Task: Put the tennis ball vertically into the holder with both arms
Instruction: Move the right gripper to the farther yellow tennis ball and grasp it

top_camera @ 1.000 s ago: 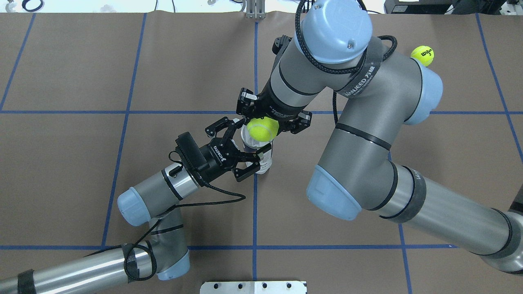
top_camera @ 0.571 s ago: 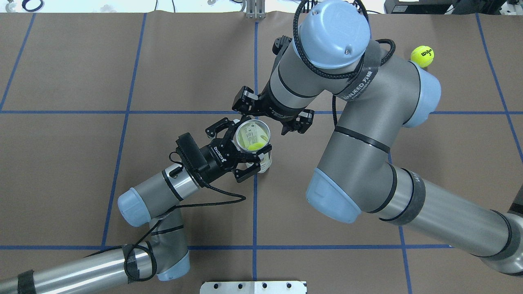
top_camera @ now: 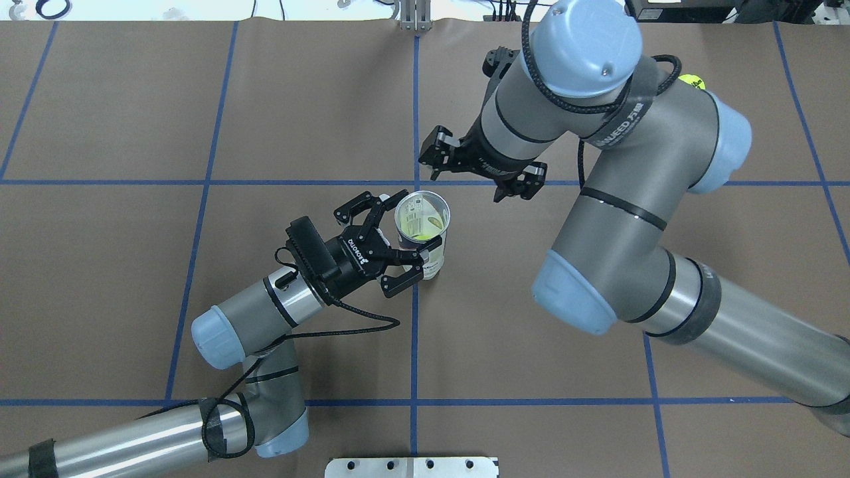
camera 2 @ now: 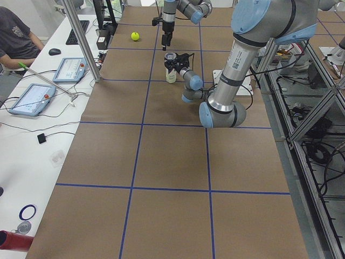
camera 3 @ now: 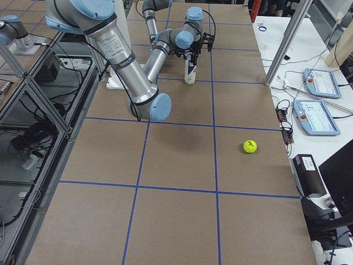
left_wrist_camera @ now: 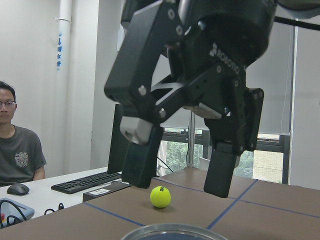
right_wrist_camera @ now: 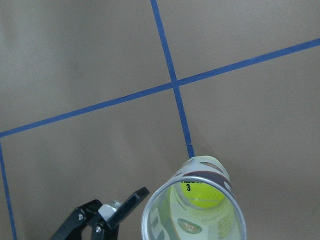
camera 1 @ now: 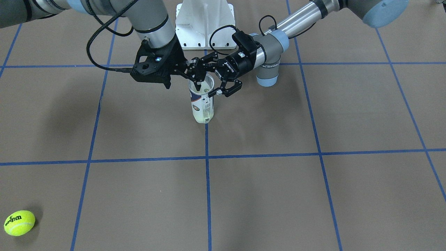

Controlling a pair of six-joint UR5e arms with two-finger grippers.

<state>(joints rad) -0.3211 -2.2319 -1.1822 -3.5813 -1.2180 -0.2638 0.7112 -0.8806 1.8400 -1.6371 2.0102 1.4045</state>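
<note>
The holder (top_camera: 430, 260), a clear can with a white and navy label, stands upright near the table's middle. A yellow tennis ball (top_camera: 420, 232) lies inside it at the bottom and shows through the open top in the right wrist view (right_wrist_camera: 202, 192). My left gripper (top_camera: 415, 222) reaches in from the side, its fingers closed against the holder's upper wall (camera 1: 201, 99). My right gripper (top_camera: 479, 176) is open and empty, above and beyond the holder to its right. It fills the left wrist view (left_wrist_camera: 180, 177), jaws apart.
A second tennis ball (camera 1: 19, 223) lies loose at the far right of the table, half hidden behind my right arm in the overhead view (top_camera: 692, 81). The white pedestal base (camera 1: 205, 24) stands at the robot's side. An operator sits beyond the table's end.
My right gripper opened and the ball dropped into the holder. The right gripper then moved off to the right. The left gripper and holder stayed still.
</note>
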